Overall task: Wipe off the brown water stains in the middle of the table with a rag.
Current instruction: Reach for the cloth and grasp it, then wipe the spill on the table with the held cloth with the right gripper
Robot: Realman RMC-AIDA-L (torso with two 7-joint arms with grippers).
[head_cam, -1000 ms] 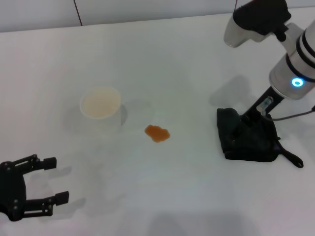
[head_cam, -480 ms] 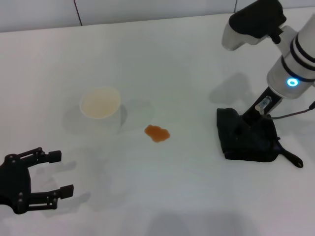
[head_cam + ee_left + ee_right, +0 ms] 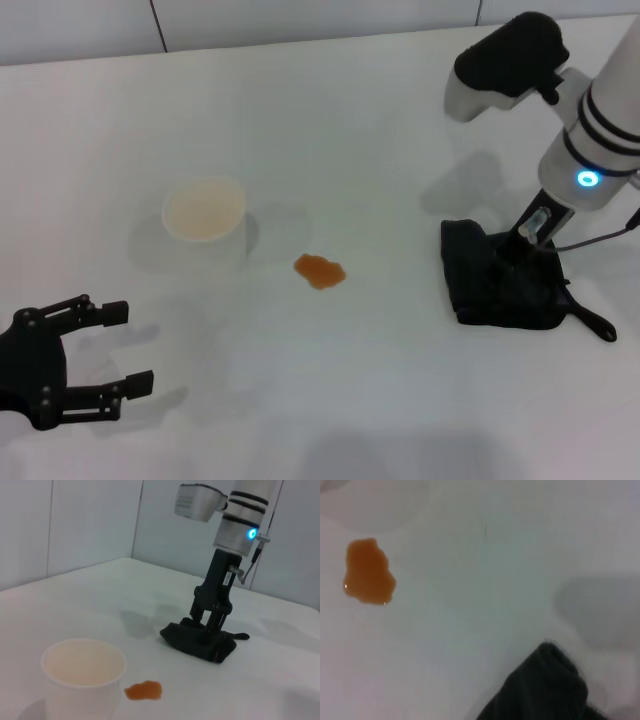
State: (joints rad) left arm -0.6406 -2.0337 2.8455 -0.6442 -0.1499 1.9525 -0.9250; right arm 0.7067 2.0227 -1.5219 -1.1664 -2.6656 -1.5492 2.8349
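Bright, even light from above, with soft grey shadows on the table (image 3: 330, 120). Slightly blurred and perhaps out of focus in the right wrist view.

Left claw (image 3: 118, 345) edged farther onto table (image 3: 330, 120); right arm leaned slightly leftward above rag (image 3: 505, 285).

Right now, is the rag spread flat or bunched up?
Bunched up. The rag sits as a lumpy heap on the table, with the right gripper pressing its fingers into it.
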